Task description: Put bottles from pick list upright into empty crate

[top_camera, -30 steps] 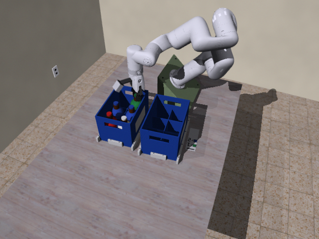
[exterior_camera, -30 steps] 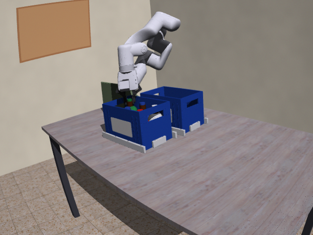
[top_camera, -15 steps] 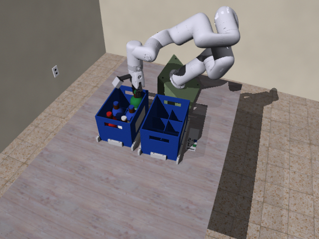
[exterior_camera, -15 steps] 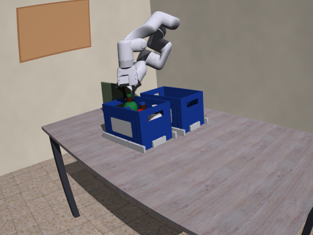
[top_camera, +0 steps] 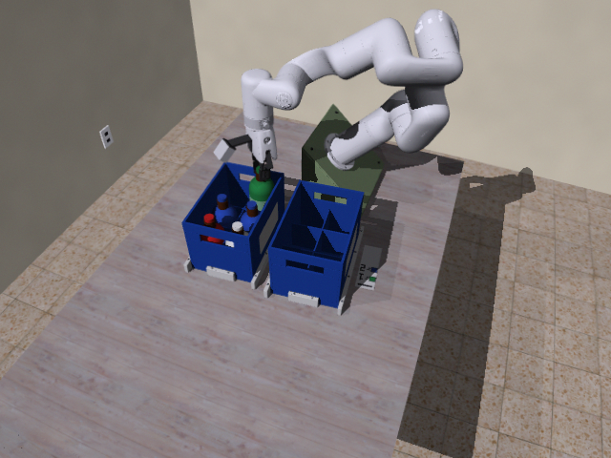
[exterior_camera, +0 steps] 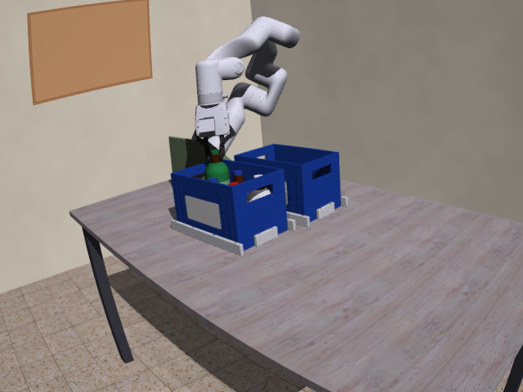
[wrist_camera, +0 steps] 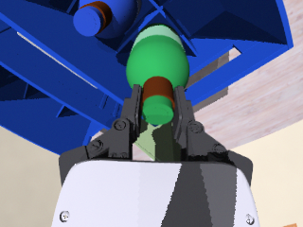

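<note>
We see the gripper (wrist_camera: 158, 109) pointing straight down, its two dark fingers clamped on the brown neck of a green bottle (wrist_camera: 158, 63), one on each side just under the green cap. The bottle hangs upright from that grip, its shoulders risen above the rim of the full crate (exterior_camera: 228, 207) while its lower body sits inside the corner cell nearest the robot's base.

Around it in the same crate we make out a blue bottle (top_camera: 224, 209) with a brown neck, a second blue bottle (top_camera: 250, 213), a red bottle (top_camera: 211, 227) and a white-capped bottle (top_camera: 238, 227), all standing in their cells.

Just beside it stands the empty crate (top_camera: 315, 241), blue, with cross dividers and nothing in its cells. Both crates sit level on the wooden table (exterior_camera: 359, 269) between pale stop blocks. On the far side of the empty crate lies the pick list (top_camera: 369, 273), a paper strip with small blue and green marks; we cannot read its counts with confidence.

The white arm (top_camera: 374, 49) arches back to a green pedestal (top_camera: 340, 162).
</note>
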### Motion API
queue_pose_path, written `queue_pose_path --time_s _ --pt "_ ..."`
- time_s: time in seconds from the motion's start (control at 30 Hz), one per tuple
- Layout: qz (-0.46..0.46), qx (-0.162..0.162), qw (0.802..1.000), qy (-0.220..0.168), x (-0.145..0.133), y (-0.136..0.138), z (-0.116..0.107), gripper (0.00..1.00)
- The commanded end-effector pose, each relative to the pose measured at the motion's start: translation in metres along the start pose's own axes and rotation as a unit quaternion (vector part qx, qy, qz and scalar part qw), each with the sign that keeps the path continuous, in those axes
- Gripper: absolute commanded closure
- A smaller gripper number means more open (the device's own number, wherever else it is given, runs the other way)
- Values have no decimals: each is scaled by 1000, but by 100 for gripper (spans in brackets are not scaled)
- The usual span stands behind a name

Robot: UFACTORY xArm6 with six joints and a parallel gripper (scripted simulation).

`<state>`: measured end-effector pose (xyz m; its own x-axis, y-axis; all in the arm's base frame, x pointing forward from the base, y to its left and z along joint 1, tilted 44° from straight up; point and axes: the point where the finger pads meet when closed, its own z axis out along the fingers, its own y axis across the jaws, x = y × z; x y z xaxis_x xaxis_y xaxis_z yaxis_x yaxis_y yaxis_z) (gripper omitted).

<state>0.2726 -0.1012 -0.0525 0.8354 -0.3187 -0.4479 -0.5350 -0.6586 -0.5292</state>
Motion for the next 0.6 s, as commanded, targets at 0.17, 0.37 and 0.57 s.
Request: queue_pose_path --time_s 0.17,0.37,0.57 --pt "-1 -1 1000 2 1 0 -14 100" --pt "-1 -1 1000 2 1 0 -24 100" --pt "-1 -1 1000 2 1 0 -30 100"
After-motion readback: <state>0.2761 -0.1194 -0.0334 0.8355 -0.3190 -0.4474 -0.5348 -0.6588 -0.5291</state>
